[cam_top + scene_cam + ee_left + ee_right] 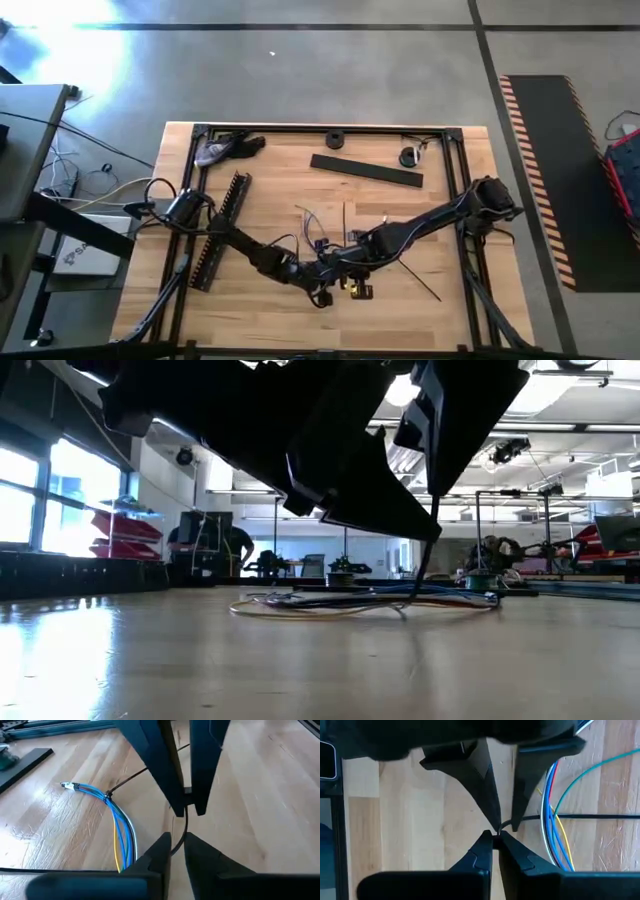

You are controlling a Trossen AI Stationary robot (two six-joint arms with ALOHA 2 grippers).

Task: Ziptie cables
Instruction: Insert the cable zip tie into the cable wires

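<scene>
The cables [120, 827], a bundle of blue, yellow and white strands bound by a thin black zip tie [131, 777], lie on the wooden table [270, 200] near its middle, just beside the two grippers. The left gripper [175, 845] has its fingers drawn narrow around the tie's thin black tail, and the right gripper [495, 839], tip to tip with it, has its fingers pinched on the same tail. A long black slotted strip [222, 230] lies well apart near the left arm.
</scene>
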